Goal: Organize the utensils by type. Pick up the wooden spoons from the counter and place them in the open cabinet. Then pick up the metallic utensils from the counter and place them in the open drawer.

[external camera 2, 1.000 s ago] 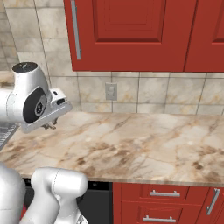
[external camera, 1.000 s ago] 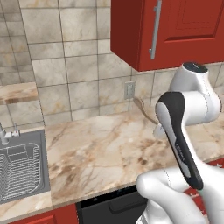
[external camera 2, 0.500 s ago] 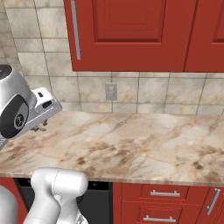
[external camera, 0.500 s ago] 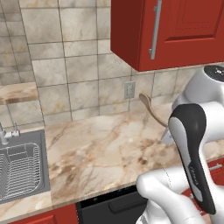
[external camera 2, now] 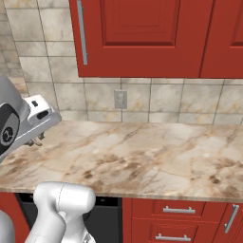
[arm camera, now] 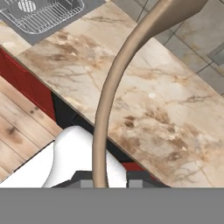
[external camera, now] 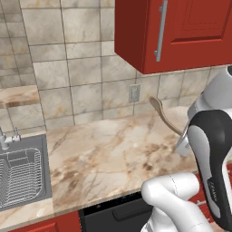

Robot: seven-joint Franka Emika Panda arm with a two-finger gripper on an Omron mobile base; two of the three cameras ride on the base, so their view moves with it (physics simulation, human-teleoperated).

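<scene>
Wooden spoon (arm camera: 114, 83) carried above the counter (external camera: 108, 154)
Gripper (arm camera: 100, 183) nipped narrowly on its handle end; bowl toward 1 o'clock; light, stiff, likely to pivot.

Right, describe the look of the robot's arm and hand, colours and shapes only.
The arm is built from glossy white, rounded shell segments. A long dark grey, nearly black panel with faint pale lettering runs down its forearm link. In the right base view the wrist shows a dark round joint cap, and the white boxy hand bears small dark slots. No loose cables are visible.
</scene>
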